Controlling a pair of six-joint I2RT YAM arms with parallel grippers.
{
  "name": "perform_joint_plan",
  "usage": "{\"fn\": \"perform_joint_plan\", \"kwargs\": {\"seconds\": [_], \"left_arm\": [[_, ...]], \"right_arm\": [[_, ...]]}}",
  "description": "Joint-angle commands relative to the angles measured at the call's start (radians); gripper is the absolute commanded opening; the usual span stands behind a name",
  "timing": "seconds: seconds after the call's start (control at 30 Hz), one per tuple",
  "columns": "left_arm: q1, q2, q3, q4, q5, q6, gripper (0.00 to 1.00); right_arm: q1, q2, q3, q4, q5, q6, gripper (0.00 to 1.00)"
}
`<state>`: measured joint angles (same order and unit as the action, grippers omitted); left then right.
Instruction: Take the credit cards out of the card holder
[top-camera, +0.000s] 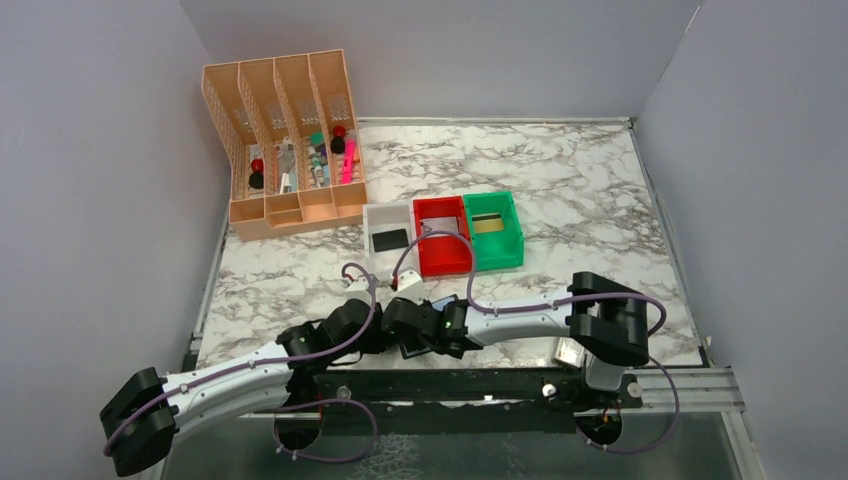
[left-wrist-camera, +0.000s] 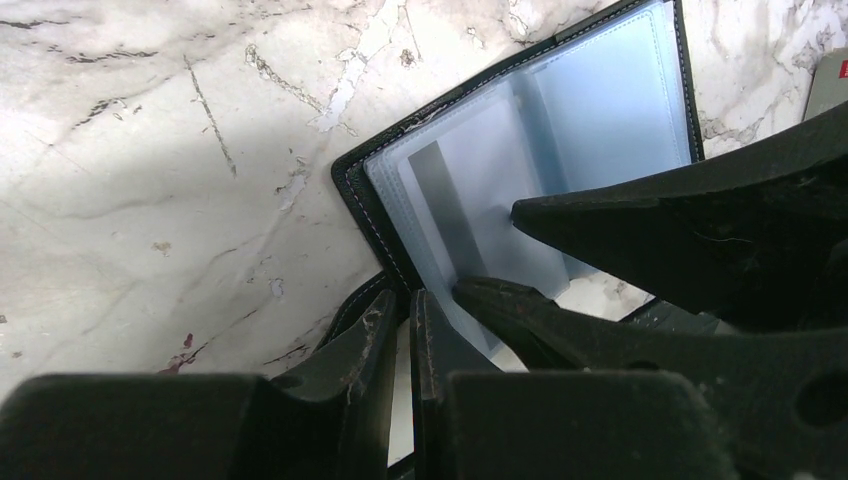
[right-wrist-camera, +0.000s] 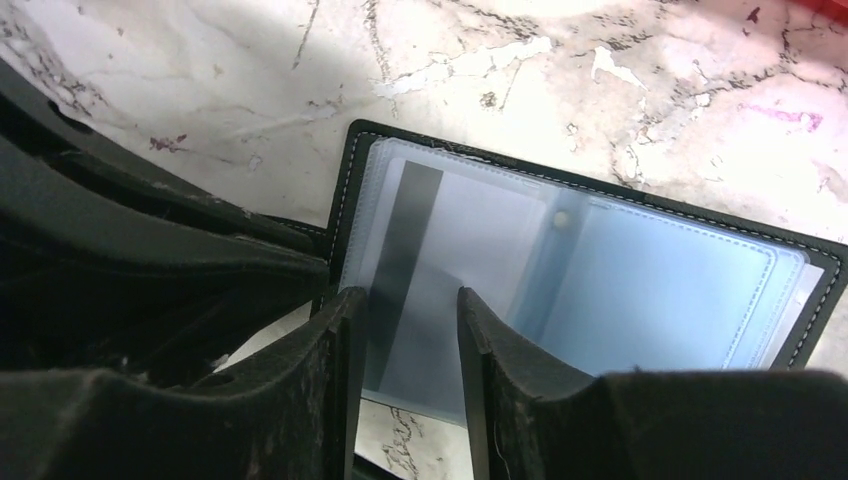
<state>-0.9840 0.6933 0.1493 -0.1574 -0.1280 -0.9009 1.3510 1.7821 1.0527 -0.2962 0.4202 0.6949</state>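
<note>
The card holder (right-wrist-camera: 660, 290) lies open on the marble, black-edged with glossy blue-grey pockets (left-wrist-camera: 600, 100). A pale credit card (right-wrist-camera: 480, 230) with a dark stripe sits inside one see-through pocket (left-wrist-camera: 470, 170). My left gripper (left-wrist-camera: 400, 300) is pinched shut on the holder's black stitched corner. The fingertips of my right gripper (right-wrist-camera: 407, 297) stand apart at the edge of that pocket leaf, over the striped card. The leaf is raised off the table. From above, both grippers (top-camera: 410, 322) meet near the front edge and hide the holder.
Behind the grippers stand a white tray (top-camera: 378, 218) with a black card, a red bin (top-camera: 443, 250) and a green bin (top-camera: 497, 245) with a gold card. A peach desk organiser (top-camera: 285, 150) is at the back left. A small whitish case (left-wrist-camera: 828, 85) lies beside the holder.
</note>
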Motion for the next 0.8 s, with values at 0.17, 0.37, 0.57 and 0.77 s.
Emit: {"fn": "perform_joint_plan", "kwargs": {"seconds": [0.17,0.37,0.57,0.77], "left_arm": [[-0.005,0.003,0.003,0.032,0.003,0.009,0.15],[-0.005,0.001,0.003,0.033,0.011,0.008,0.15],[-0.005,-0.004,0.001,0.033,0.013,0.005,0.15],[-0.005,-0.005,0.004,0.032,0.015,0.007,0.15]], "right_arm": [[0.0,0.015,-0.067,-0.073,0.039,0.044,0.22],[0.0,0.019,-0.057,-0.066,0.031,0.035,0.01],[-0.001,-0.052,-0.065,-0.066,0.043,0.046,0.13],[-0.001,-0.116,-0.064,-0.066,0.048,0.036,0.38]]}}
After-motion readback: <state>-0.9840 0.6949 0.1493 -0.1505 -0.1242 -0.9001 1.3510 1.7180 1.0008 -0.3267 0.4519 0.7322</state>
